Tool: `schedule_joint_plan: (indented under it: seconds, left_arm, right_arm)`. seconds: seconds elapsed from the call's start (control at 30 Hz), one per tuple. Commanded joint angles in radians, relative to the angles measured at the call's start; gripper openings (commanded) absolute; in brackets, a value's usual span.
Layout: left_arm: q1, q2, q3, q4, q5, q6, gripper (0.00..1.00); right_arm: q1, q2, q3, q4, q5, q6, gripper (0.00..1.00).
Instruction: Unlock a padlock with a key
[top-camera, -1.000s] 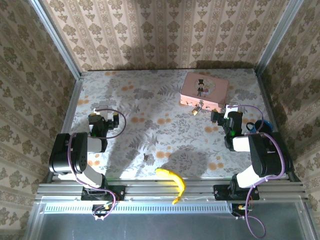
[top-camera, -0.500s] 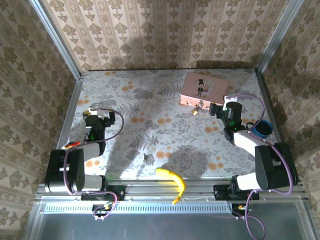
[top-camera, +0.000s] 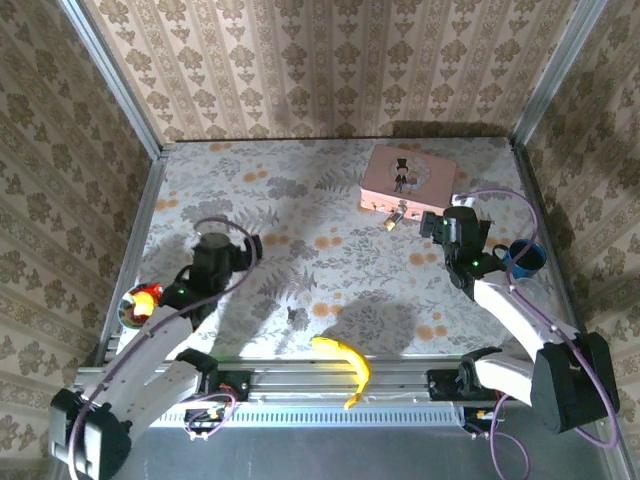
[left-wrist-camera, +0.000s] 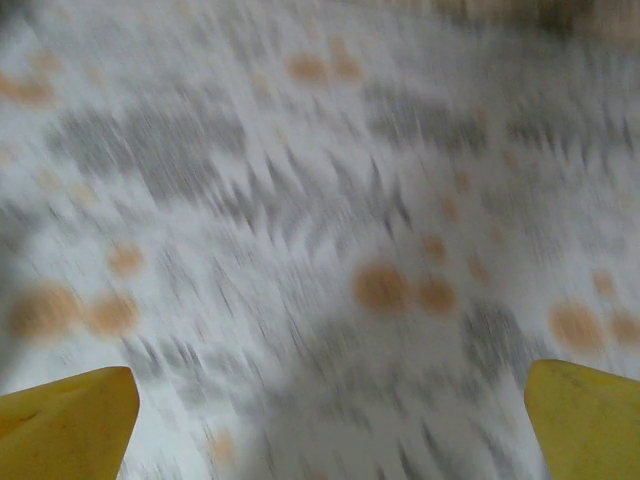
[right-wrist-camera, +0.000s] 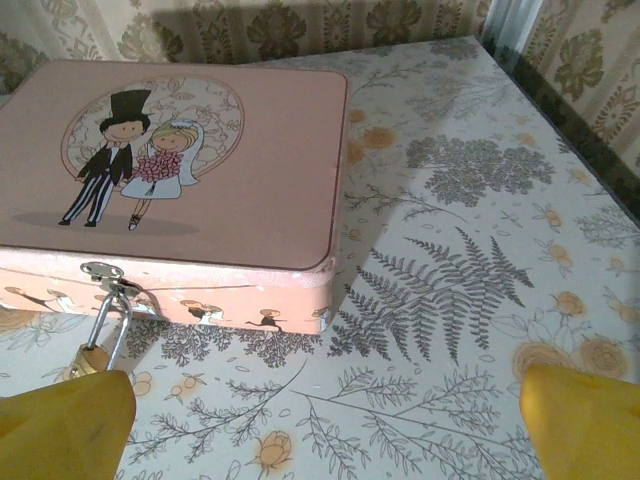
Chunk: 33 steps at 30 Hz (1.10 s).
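Though likewise floral, tablecloth paler than wallpaper

Brass padlock on hasp of pink tin; dark key mid-table, apart.

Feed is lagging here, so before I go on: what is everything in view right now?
tin: one, pink, far right of the table
padlock: one, brass, hanging on the tin's front clasp
key: one, dark, tiny, near-middle of the table
banana: one, yellow, near edge, middle
cup: one, blue, right edge
round shiny thing: one, red-orange, left edge
left gripper: one, yellow fingertips, open, over bare table
right gripper: one, yellow fingertips, open, facing the tin's front
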<state>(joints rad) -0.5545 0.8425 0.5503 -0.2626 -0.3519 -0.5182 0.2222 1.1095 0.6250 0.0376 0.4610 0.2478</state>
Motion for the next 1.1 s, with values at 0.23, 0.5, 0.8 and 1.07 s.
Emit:
schedule_joint_plan:
  seconds: [0.23,0.5,0.8,1.07]
  left_arm:
    - [-0.433,0.233,0.085,-0.431,-0.085,-0.452,0.98]
    - [-0.467,0.449,0.151,-0.326,0.097,-0.295,0.70]
    - [-0.466,0.594,0.182,-0.244,0.262,-0.209,0.52]
    - [-0.446,0.619,0.157,-0.257,0.301,-0.236,0.41]
  right_arm:
    - [0.046,-0.081,0.053,-0.196,0.068,0.071,1.00]
    - [0.083,-0.082,0.028,-0.165,0.079,0.086,1.00]
    - [0.098,-0.082,0.019,-0.143,0.093,0.097,1.00]
    - [0.102,-0.095,0.016,-0.134,0.100,0.104,1.00]
